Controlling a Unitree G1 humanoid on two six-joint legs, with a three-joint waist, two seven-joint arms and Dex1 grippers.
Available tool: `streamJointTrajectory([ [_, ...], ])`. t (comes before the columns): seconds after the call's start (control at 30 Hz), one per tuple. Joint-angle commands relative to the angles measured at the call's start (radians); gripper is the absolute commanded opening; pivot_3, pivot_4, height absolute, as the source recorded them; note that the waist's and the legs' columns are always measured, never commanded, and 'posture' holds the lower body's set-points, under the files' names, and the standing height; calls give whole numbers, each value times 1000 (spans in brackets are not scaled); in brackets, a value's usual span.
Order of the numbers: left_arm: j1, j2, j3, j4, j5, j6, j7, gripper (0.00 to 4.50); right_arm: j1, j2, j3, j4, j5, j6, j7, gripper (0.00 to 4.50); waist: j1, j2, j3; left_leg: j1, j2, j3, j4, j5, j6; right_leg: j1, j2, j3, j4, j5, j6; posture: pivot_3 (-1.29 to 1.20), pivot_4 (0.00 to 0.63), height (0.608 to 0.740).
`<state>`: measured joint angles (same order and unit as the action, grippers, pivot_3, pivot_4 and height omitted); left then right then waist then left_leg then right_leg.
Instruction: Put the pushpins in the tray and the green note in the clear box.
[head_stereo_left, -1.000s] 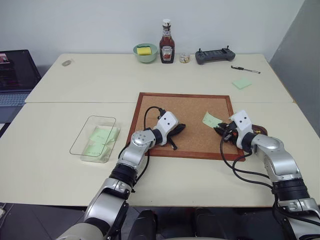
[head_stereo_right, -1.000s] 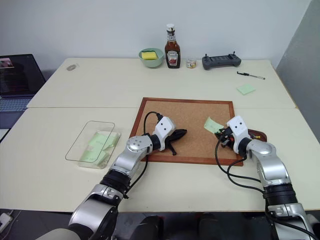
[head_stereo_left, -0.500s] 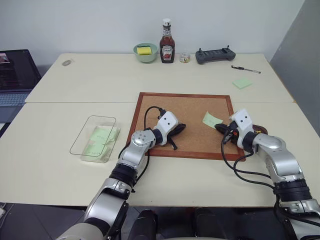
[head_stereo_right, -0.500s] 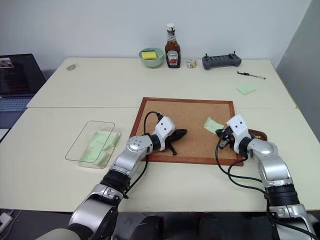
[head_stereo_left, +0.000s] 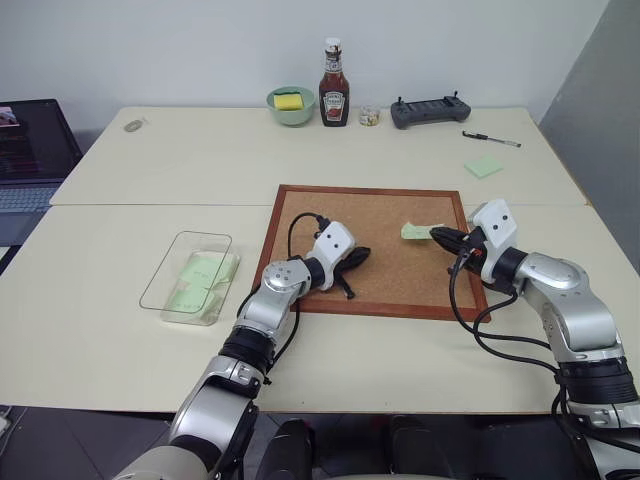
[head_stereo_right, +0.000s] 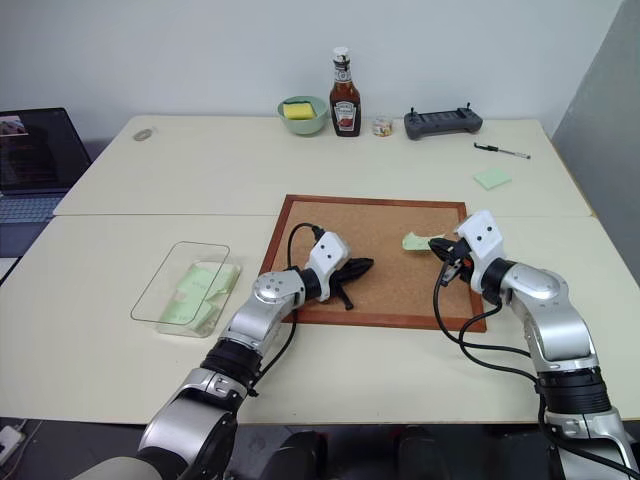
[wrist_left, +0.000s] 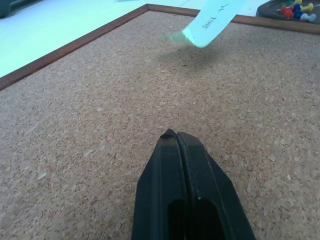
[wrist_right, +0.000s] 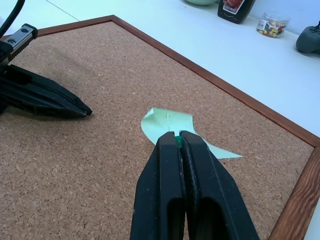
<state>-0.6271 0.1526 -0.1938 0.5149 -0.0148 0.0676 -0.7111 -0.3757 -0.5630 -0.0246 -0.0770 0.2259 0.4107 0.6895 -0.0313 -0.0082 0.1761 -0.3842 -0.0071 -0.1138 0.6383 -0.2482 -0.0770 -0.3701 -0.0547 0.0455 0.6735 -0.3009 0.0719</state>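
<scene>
A pale table (head_stereo_left: 150, 170) filled most of the frame, and at its centre lay the wood-framed corkboard (head_stereo_left: 385, 215). To the left of the board, in the middle left of the frame, sat the clear box (head_stereo_left: 175, 262), with pale green slips inside it. The left gripper (head_stereo_left: 357, 257) rested low over the lower left part of the cork, its two black fingers pressed fully together and holding nothing. The right gripper (head_stereo_left: 436, 233) hung over the right side of the board, pointing toward frame left, its fingers clamped tight on a green pushpin stuck through the green note (head_stereo_left: 415, 231); the note stuck out from the tips, lifted clear of the cork and casting a shadow on it. In the left wrist view the tray (wrist_left: 280, 11) showed at the upper right corner, just past the board's frame, with the pushpins (wrist_left: 295, 8) in red, yellow and blue lying in it. Along the table's far edge, at upper centre, stood a green bowl (head_stereo_left: 290, 106), a ketchup bottle (head_stereo_left: 333, 84) and a dark controller (head_stereo_left: 430, 110).
</scene>
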Motion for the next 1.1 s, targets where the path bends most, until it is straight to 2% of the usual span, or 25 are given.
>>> streamJointTrajectory([
  [0.03,47,18,45,-144,-84,143,-30,370,-10,4,-15,-42,13,-1,-9,0,-1,0,0,0,0,0,-1,0,0,-1,0,0,0,0,0,0,150,740],
  [0.17,108,89,26,-307,-80,175,-72,1043,-14,17,-8,-40,12,-4,-17,0,-11,-1,1,-2,1,0,-4,0,0,-4,0,1,0,0,-1,0,150,740],
  [0.37,130,123,19,-383,-88,174,-78,2137,-29,26,-1,-26,9,-9,-14,0,-3,-3,2,-2,1,1,-6,0,0,-4,0,1,-1,0,-1,0,150,740],
  [0.5,119,98,34,-397,-121,206,-65,2784,-45,32,4,-21,9,-10,-12,0,-1,-4,3,-2,1,1,-6,0,0,-4,0,0,-1,0,-1,0,150,740],
  [0.77,111,5,86,-460,-259,407,-12,4315,-55,43,3,-46,12,-3,-21,0,-2,-4,4,-2,1,1,-6,0,0,-4,0,0,-1,0,-1,0,150,740],
  [0.83,102,-23,104,-465,-294,463,14,4487,-56,46,3,-50,13,-3,-23,0,-2,-4,4,-2,1,1,-6,0,0,-4,0,0,-1,0,-1,0,150,740],
  [1.1,38,-127,176,-413,-402,645,118,4487,-67,56,6,-59,12,-2,-24,0,-1,-5,4,-2,1,1,-6,0,0,-4,0,0,-1,0,-1,0,150,740],
])
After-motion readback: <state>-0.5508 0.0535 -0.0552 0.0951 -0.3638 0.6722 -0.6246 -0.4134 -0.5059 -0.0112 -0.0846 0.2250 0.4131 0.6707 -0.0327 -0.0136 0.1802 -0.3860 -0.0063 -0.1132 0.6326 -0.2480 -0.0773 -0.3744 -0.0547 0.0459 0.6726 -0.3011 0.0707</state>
